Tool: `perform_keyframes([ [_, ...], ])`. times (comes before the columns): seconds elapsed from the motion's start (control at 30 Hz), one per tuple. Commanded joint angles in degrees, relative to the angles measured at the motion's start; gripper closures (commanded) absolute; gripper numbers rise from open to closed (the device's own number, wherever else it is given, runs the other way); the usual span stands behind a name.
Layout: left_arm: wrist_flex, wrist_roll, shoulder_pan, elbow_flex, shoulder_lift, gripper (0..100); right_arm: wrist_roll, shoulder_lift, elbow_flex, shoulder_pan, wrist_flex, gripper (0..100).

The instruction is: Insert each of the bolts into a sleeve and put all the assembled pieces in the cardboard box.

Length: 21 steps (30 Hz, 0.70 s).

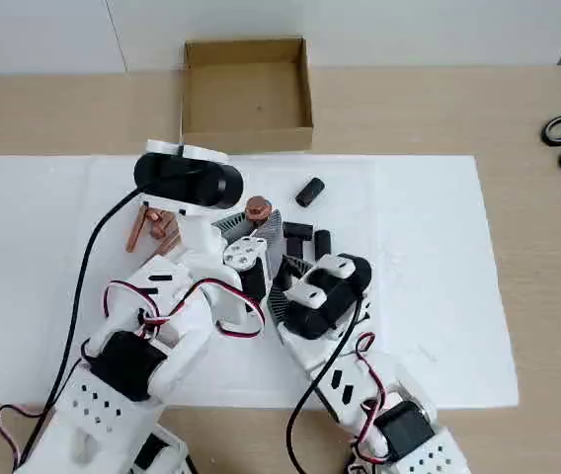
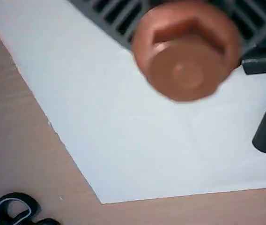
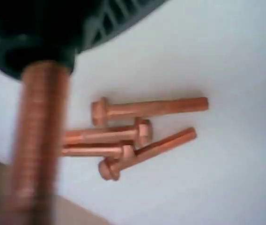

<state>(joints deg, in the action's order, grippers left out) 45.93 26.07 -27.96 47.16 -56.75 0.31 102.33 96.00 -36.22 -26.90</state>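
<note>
Copper flange-head bolt (image 2: 185, 51) in left tool (image 1: 254, 229) grip, black sleeve (image 3: 30, 42) in right tool (image 1: 282, 259) grip.

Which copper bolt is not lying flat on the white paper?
The bolt raised above the paper between the two arms, head uppermost; the other four lie flat in a cluster on it.

Both arms angled inward — left gripper (image 1: 256, 223) and right gripper (image 1: 285, 269) close together, jaws clamped.
</note>
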Motion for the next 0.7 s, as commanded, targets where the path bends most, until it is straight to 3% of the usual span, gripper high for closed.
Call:
perform_keyframes([
  [0.0,-2.9,-0.09,0.09,-0.13,-1.32,99,-0.62,1.54,-0.09,-0.48,-0.22,99.5],
  [0.67,0.44,-3.25,-0.09,2.42,-1.32,99,-0.53,1.54,-0.09,-0.48,-0.22,99.5],
])
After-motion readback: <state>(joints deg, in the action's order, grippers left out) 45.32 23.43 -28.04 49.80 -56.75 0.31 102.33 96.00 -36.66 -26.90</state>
